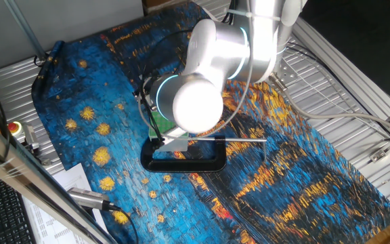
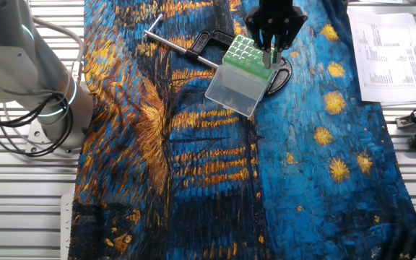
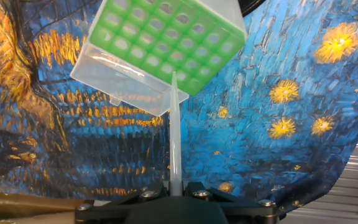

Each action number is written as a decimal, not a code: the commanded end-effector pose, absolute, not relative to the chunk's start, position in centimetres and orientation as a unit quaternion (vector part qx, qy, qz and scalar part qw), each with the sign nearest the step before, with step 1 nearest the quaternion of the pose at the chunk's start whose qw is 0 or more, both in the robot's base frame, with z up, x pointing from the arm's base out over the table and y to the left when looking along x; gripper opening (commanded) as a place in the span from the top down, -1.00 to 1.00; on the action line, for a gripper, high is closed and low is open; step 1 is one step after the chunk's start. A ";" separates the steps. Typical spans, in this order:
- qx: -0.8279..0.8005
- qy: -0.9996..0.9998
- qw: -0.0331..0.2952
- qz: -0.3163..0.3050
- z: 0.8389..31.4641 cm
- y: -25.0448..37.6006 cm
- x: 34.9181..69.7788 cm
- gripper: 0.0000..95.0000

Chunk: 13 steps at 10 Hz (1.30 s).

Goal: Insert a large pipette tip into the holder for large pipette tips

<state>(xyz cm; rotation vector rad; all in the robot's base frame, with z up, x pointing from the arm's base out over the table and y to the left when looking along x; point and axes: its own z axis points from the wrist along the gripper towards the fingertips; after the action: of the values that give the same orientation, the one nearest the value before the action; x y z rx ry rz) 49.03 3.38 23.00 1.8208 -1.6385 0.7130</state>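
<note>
Hand (image 2: 269,52) tilted above holder (image 2: 245,54), gripping pipette tip (image 3: 175,134).

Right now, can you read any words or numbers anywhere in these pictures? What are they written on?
No text here can be read.
Printed paper sheet beside the cloth: rows of print, too small and blurred to read.
Second printed sheet at the table edge: also too blurred.
Holder for large pipette tips: no label visible, only a grid of holes.
Large pipette tip, gripper and black clamp: no markings visible.
</note>
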 end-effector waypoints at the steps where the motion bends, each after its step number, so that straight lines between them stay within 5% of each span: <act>1: 0.680 -0.612 0.296 0.273 22.9 3.5 48.9 1.00; 13: 0.657 -0.619 0.311 0.299 22.9 4.4 48.6 1.00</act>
<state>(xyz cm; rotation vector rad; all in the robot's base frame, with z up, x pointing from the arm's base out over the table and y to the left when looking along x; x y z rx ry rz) 48.62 4.37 22.89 1.7341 -1.6338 0.7911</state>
